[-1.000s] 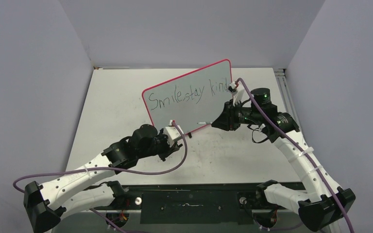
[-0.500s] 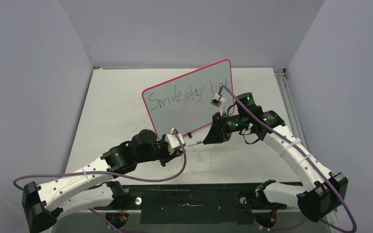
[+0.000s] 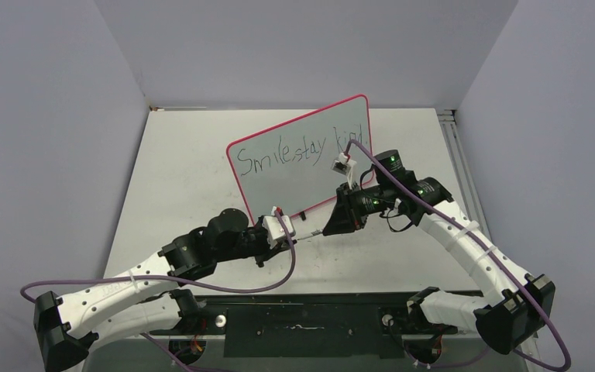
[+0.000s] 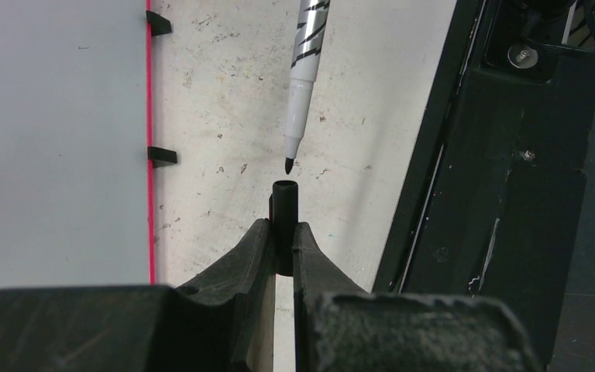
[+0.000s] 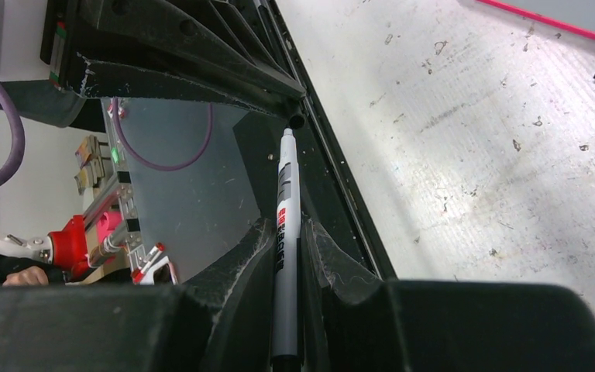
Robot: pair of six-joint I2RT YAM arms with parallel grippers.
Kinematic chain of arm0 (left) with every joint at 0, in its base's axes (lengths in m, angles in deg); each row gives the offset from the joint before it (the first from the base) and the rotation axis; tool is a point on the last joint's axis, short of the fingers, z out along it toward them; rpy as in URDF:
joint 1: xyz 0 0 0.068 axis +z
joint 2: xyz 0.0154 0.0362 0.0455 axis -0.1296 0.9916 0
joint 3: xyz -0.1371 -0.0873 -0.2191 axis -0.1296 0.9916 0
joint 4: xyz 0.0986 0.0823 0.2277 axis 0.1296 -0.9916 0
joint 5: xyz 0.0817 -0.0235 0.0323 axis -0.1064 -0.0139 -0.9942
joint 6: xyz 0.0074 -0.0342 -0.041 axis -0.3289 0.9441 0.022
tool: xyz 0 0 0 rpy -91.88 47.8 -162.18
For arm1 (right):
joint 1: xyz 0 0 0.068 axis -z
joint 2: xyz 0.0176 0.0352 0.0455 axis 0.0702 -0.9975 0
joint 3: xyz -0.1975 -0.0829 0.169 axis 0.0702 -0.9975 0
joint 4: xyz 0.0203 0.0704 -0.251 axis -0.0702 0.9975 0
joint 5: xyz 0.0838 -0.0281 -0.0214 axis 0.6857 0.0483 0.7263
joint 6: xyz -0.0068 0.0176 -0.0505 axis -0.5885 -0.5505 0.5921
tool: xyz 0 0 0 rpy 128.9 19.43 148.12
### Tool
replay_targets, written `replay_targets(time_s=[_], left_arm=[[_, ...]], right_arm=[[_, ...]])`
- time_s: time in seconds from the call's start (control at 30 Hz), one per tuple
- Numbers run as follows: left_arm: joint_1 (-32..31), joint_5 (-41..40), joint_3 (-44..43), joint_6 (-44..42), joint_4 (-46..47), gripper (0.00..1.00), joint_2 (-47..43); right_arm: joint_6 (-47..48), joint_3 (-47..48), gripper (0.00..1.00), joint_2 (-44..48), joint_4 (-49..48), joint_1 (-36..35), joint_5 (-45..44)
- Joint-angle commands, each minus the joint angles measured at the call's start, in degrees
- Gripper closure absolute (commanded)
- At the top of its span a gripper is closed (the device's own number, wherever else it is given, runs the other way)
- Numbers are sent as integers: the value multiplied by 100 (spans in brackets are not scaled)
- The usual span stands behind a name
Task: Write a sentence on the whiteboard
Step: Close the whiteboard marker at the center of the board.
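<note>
The whiteboard stands tilted at mid-table, pink-rimmed, with "Smile stay kind" written in black. Its face and black feet fill the left of the left wrist view. Part of its lower edge shows in the right wrist view. My left gripper is shut on a black marker cap, open end outward. My right gripper is shut on a grey-white marker. The marker points its black tip at the cap's mouth, a small gap apart. Both grippers meet in front of the board's lower edge.
The scuffed white tabletop surrounds the board. The black base rail runs along the near edge and shows at the right of the left wrist view. Purple cables loop off both wrists. Grey walls enclose the table.
My right gripper swung from the board's right end down and left with the marker, bringing its tip to the cap. My left gripper shifted slightly toward the near edge.
</note>
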Motion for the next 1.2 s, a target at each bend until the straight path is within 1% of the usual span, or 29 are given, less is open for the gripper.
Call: replay_targets(time_s=[0.0,1.17], left_arm=[[-38,44,-24,-106,274,100,-92],[-150,127,4,-156,308,100,-182]], right_arm=[[173,69,95,18,-4,-83,46],[258,102,95,-141,30,-227,8]])
